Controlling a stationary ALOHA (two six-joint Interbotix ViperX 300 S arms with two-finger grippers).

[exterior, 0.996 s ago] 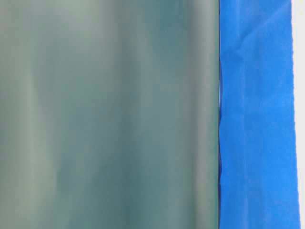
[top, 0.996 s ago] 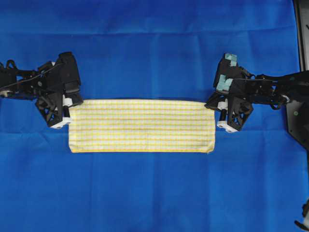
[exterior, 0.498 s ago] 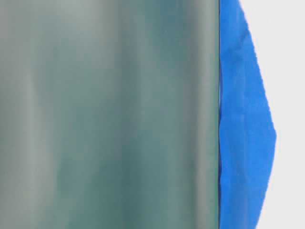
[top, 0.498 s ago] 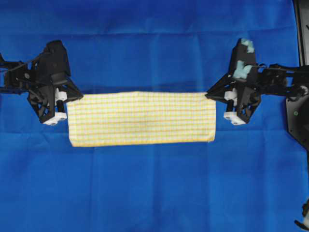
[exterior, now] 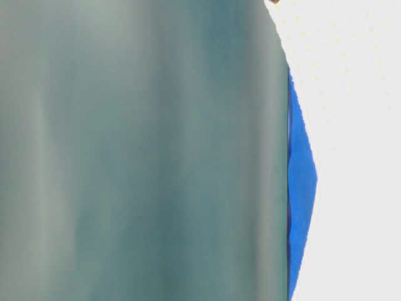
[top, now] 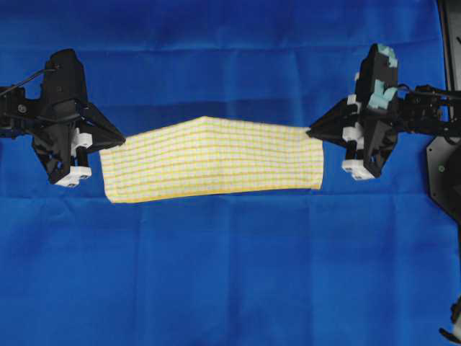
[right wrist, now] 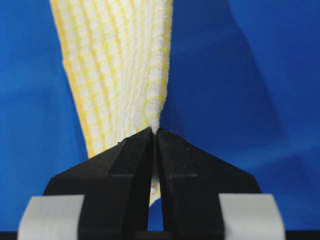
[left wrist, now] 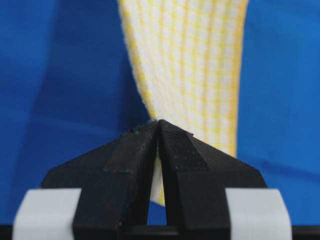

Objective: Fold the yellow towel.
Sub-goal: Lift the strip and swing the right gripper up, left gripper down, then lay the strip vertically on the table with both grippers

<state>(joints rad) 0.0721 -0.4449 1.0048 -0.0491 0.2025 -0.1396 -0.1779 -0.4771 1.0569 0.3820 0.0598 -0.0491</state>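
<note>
My left gripper [left wrist: 158, 125] and right gripper [right wrist: 152, 131] are each clenched on an end corner of the yellow towel [top: 212, 158], which spans between them above the blue sheet [top: 230, 274]. Each grip is narrow, at the fingertips only. If I pull the grippers apart or move them unevenly, a corner may slip out and the fold skew.

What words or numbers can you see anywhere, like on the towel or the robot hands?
None can be read. The yellow towel shows only yellow checks, the blue sheet is plain, and the left gripper and right gripper carry no legible writing. The table-level view is too blurred to show any.
</note>
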